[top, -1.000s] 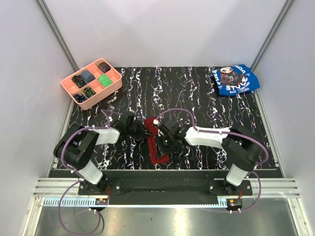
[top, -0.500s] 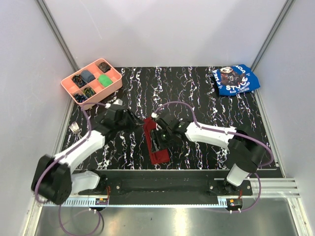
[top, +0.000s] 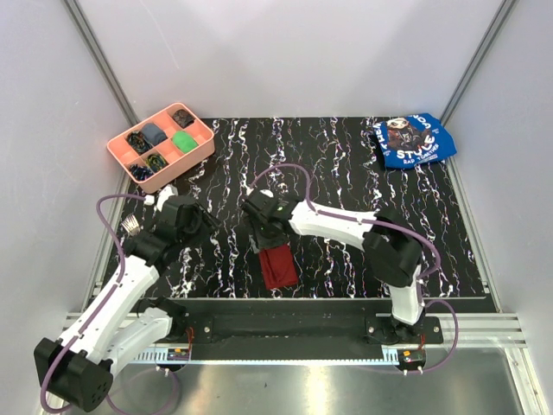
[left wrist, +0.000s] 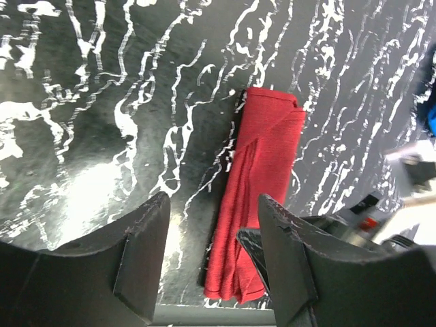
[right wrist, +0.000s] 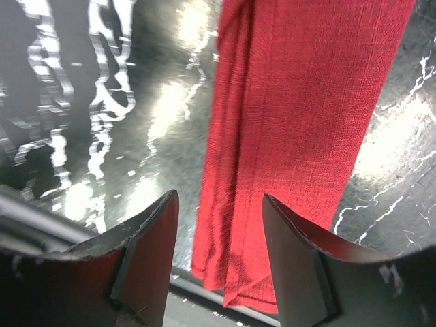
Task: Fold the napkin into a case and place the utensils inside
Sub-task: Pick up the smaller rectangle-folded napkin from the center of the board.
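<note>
At far left, a pink tray holds a green piece, a grey-blue piece and small dark parts in separate compartments. Fork: at the left edge of the table. Left gripper: jaws wide apart, empty, left of the case. Case: narrow maroon strip, layered lengthwise folds, flat at front centre. Right gripper: spread wide, empty, over its far end. Blue cloth: far right corner.

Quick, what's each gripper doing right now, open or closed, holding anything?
Left gripper: open, holding nothing.
Right gripper: open, holding nothing, over the napkin.
</note>
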Controlling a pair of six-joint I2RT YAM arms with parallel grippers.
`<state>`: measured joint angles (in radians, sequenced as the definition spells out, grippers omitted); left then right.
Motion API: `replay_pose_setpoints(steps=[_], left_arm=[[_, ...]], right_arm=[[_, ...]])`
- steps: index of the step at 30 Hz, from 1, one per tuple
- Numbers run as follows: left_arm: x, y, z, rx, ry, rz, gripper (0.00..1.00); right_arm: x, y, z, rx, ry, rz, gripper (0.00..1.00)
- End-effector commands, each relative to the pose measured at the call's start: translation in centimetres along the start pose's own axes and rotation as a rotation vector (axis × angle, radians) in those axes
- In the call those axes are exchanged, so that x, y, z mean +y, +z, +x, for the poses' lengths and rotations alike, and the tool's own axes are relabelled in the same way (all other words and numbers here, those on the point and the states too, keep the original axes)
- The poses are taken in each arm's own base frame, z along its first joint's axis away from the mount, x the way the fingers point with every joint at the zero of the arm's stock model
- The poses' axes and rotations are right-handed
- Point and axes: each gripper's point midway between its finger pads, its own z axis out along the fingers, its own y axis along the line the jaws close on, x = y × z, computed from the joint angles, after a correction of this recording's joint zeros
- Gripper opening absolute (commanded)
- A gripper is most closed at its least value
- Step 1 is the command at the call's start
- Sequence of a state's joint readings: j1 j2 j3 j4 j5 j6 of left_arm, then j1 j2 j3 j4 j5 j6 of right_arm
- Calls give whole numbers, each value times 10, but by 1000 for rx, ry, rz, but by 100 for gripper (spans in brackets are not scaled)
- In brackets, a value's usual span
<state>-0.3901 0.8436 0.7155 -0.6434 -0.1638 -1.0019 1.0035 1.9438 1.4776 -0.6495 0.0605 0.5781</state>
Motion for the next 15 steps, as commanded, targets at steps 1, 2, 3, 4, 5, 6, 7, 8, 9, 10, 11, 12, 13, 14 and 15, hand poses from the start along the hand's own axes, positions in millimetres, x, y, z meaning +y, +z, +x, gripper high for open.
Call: replay_pose_setpoints(steps=[1, 2, 3, 4, 5, 6, 7, 8, 9, 10, 11, 12, 13, 14, 15], left_arm=[[-1, -15, -19, -69, 18, -17, 57], [-1, -15, -20, -72, 20, -14, 57], [-1, -16, -20, -71, 23, -15, 57], [-1, -16, -19, -67, 25, -16, 58], [-1, -16, -19, -67, 26, -15, 58], [-1, -16, -18, -62, 29, -15, 58], [-1, -16, -17, -55, 29, -12, 58], [-1, -16, -16, -53, 28, -11, 58], [-1, -16, -16, -51, 29, -9, 58], [-1, -16, -15, -46, 30, -8, 58], [-1, -17, -15, -46, 31, -8, 58], [-1, -17, -15, -47, 32, -7, 58], [0, -17, -14, -45, 34, -9, 58], [0, -18, -14, -47, 34, -7, 58], [0, -18, -15, -48, 37, -5, 58]], right_arm=[[-7, 2, -6, -26, -13, 135, 59], [-8, 6, -3, -14, -16, 146, 59], [-7, 6, -5, -19, -16, 158, 59], [-5, 8, -3, -16, -24, 163, 59], [-5, 12, -1, -8, -26, 167, 59], [-4, 12, -1, -6, -26, 173, 58], [-6, 16, 1, 2, -28, 184, 58], [-4, 17, 3, 3, -32, 188, 58], [-4, 18, 2, 3, -35, 193, 58], [-4, 21, 3, 10, -38, 198, 57], [-1, 22, 4, 11, -43, 200, 57], [1, 23, 3, 4, -44, 203, 57], [0, 27, 5, 12, -45, 211, 57], [4, 28, 5, 13, -49, 211, 57], [4, 30, 7, 18, -47, 220, 57]])
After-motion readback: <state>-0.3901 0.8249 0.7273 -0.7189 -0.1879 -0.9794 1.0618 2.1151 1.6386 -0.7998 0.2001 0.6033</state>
